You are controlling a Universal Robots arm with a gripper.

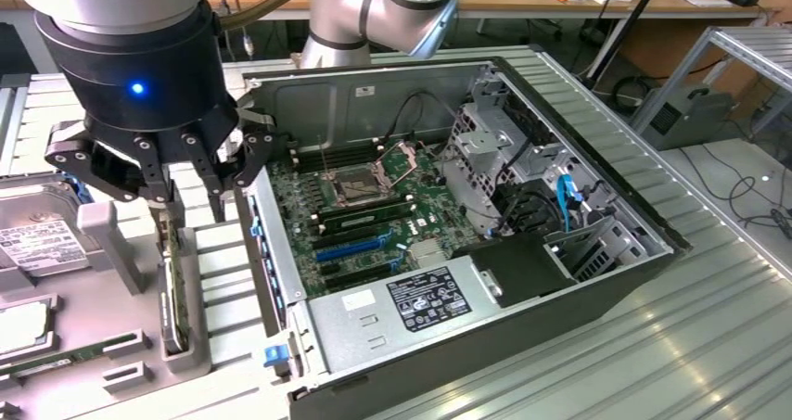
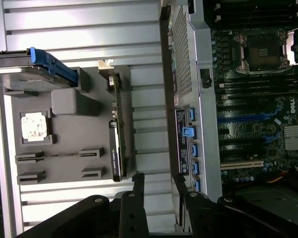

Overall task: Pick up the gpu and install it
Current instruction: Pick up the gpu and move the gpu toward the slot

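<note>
The gpu [image 1: 176,290] stands on its edge in a slot of the grey holder tray [image 1: 229,281], to the exterior view's left of the open computer case. In the wrist view the gpu [image 2: 115,151] is a thin dark card with a metal bracket at one end. My gripper [image 1: 185,184] hangs just above the card's far end, open, with nothing between its fingers. In the wrist view the gripper [image 2: 157,191] has its fingertips [image 2: 136,186] spread over the ribbed table, between the tray and the case wall.
The open computer case [image 1: 644,253] lies on its side, showing the motherboard [image 1: 359,197] with blue expansion slots [image 1: 352,248]. A hard drive [image 1: 37,239] and a memory stick [image 1: 69,357] sit in the tray. A processor chip [image 2: 35,126] rests there too.
</note>
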